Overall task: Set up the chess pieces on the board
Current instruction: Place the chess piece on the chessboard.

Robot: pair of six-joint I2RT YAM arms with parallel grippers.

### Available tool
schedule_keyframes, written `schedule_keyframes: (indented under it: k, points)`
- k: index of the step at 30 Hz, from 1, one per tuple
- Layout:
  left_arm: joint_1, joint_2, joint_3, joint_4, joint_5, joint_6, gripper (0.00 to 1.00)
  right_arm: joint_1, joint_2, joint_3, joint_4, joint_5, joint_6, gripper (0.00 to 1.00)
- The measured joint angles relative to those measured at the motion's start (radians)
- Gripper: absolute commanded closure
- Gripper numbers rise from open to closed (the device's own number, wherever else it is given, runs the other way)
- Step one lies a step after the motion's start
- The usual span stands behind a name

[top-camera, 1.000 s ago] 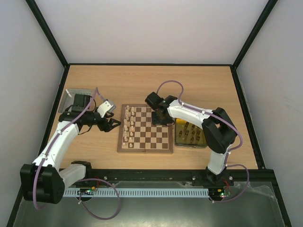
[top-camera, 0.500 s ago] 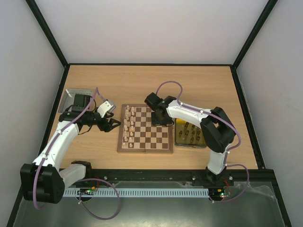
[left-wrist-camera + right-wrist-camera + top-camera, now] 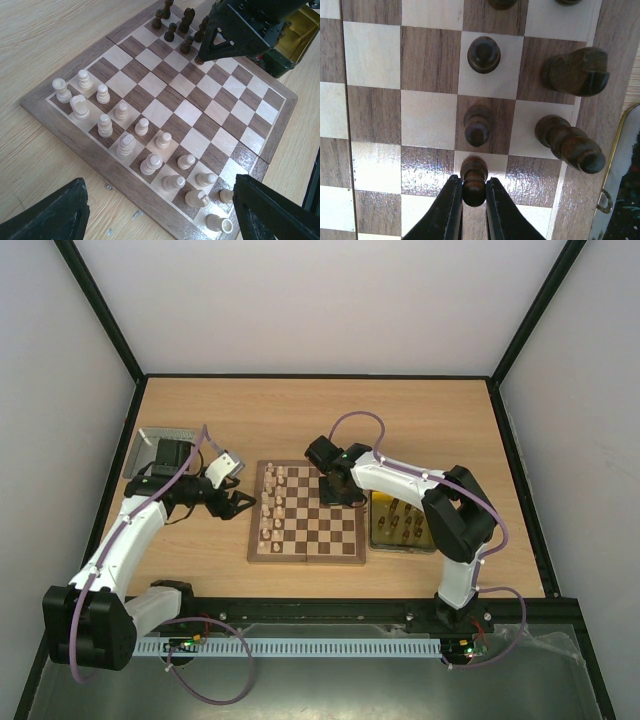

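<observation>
Chess pieces (image 3: 141,126): a dark pawn (image 3: 474,187) is being placed on the right side of the board (image 3: 325,530).
Right gripper (image 3: 473,179) pinches the pawn in its row; left gripper (image 3: 157,186) hangs spread wide by the board's left edge. Next, likely: let go, rise straight, sparing neighbours.

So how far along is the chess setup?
Done: cream pieces fill two rows on the board, left side. A few dark pieces stand at its right edge. In hand: right gripper closed on a dark pawn standing on the board. Left gripper open, hovering beside it. Left: remaining dark chessmen in the yellow tray.
</observation>
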Motion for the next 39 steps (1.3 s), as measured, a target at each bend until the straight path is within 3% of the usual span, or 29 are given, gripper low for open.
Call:
schedule_keyframes:
  k: [21,39]
  points:
    - [-0.010,0.000,0.000,0.004,-0.003,-0.005,0.21,0.000,0.000,0.000,0.000,0.000,-0.010,0.98]
    - [-0.010,0.006,0.000,0.017,-0.018,-0.011,0.21,0.000,-0.018,-0.023,0.001,-0.002,-0.010,0.98]
